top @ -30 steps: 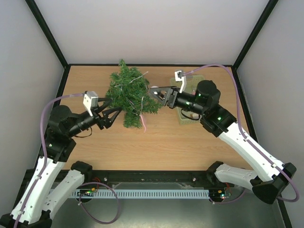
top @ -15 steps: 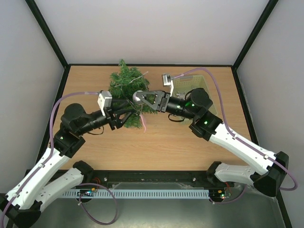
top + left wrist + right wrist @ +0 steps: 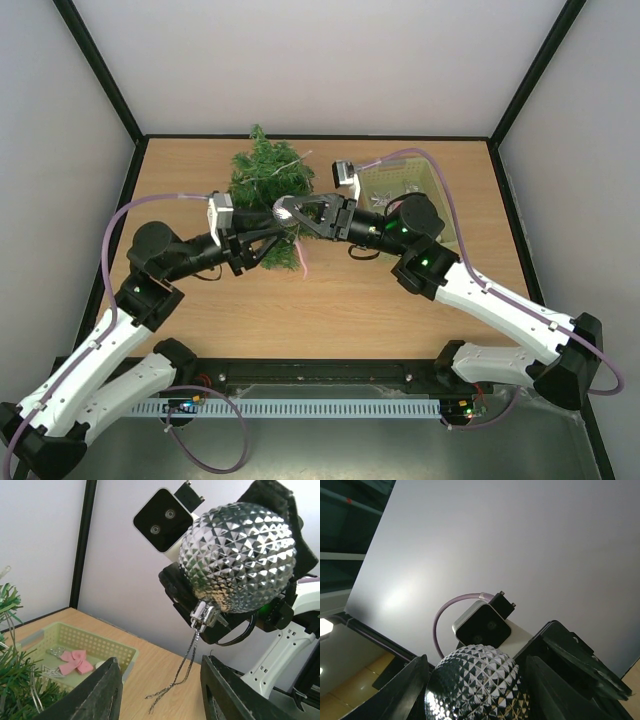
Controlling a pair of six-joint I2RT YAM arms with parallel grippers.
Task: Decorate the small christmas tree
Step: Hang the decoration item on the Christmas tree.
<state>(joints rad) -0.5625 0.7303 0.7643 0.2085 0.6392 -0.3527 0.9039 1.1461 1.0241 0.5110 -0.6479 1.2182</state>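
Both arms have closed in over the tree (image 3: 262, 183): the right gripper (image 3: 292, 210) clamps a silver ball (image 3: 237, 555), and the left gripper (image 3: 162, 677), narrowing yet open, straddles its string (image 3: 186, 662). A handover looks near.

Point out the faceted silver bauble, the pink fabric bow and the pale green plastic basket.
faceted silver bauble (image 3: 239, 560): left wrist view, middle of sphere.
pink fabric bow (image 3: 74, 661): left wrist view, centre knot.
pale green plastic basket (image 3: 95, 641): left wrist view, perforated far wall.
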